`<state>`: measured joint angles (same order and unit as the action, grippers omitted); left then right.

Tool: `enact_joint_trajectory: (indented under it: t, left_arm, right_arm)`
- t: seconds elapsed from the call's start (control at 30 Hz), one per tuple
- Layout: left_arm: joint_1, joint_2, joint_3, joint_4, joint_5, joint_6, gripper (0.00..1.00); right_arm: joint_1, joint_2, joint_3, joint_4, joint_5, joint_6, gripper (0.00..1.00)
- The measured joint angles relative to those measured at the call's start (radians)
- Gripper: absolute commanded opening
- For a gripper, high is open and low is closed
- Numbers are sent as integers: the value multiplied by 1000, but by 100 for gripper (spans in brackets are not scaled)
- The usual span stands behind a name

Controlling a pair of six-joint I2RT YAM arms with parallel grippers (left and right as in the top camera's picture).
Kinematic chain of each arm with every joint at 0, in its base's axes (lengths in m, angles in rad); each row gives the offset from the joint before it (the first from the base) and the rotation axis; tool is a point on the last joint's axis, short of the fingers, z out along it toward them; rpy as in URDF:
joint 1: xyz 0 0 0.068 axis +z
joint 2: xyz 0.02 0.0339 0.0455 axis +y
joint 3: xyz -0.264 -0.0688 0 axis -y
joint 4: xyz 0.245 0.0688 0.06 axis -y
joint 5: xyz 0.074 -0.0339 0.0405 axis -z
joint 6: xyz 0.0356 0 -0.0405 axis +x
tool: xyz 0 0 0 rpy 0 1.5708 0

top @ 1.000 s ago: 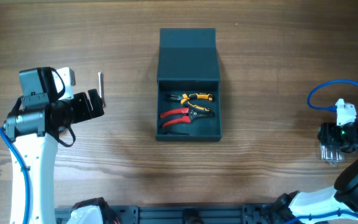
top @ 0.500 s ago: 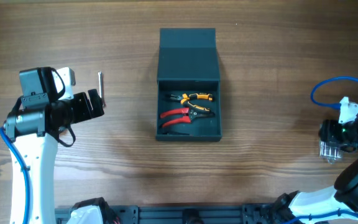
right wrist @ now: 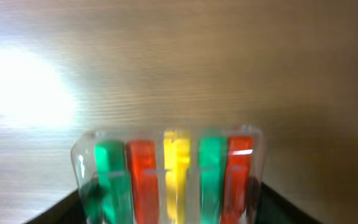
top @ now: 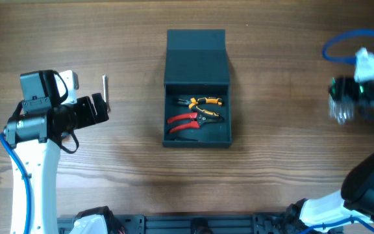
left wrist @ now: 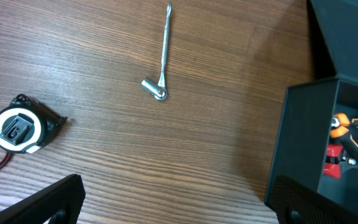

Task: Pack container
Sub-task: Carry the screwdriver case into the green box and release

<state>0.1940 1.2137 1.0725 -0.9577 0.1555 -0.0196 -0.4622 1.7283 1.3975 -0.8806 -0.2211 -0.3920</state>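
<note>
The dark teal-grey container (top: 197, 133) stands open at the table's centre, its flap lid (top: 196, 58) folded back. Inside lie red-handled pliers (top: 184, 121) and orange-handled pliers (top: 203, 102). In the left wrist view the container (left wrist: 303, 137) is at the right. My left gripper (top: 102, 107) is open and empty, left of the container, near a small metal wrench (top: 105, 91) that also shows in the left wrist view (left wrist: 163, 56). My right gripper (top: 341, 104) is shut on a clear case of coloured bits (right wrist: 169, 174) and holds it above the table at the far right.
A black and white tape measure (left wrist: 18, 129) lies on the wood at the left of the left wrist view. A blue cable (top: 343, 42) loops over the right arm.
My right gripper has lifted the clear bit case and moved it toward the far side of the table. The left arm has not moved.
</note>
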Motion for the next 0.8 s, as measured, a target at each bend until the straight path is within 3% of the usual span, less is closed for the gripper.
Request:
enact_joint_trajectory:
  t: [0.3,0.57,0.63,0.8]
  left_arm:
    - [0,0,0,0,0,0,100]
    - [0,0,0,0,0,0,100]
    - [0,0,0,0,0,0,100]
    - [0,0,0,0,0,0,100]
  right_arm:
    - [468,1,364,-167,-21,-26,4]
    - [885,8,394,-227,-33,-284,4]
    - [966,30,394,-227,-34,-357,4]
    - [985,116,391,-227,-32,-412,4]
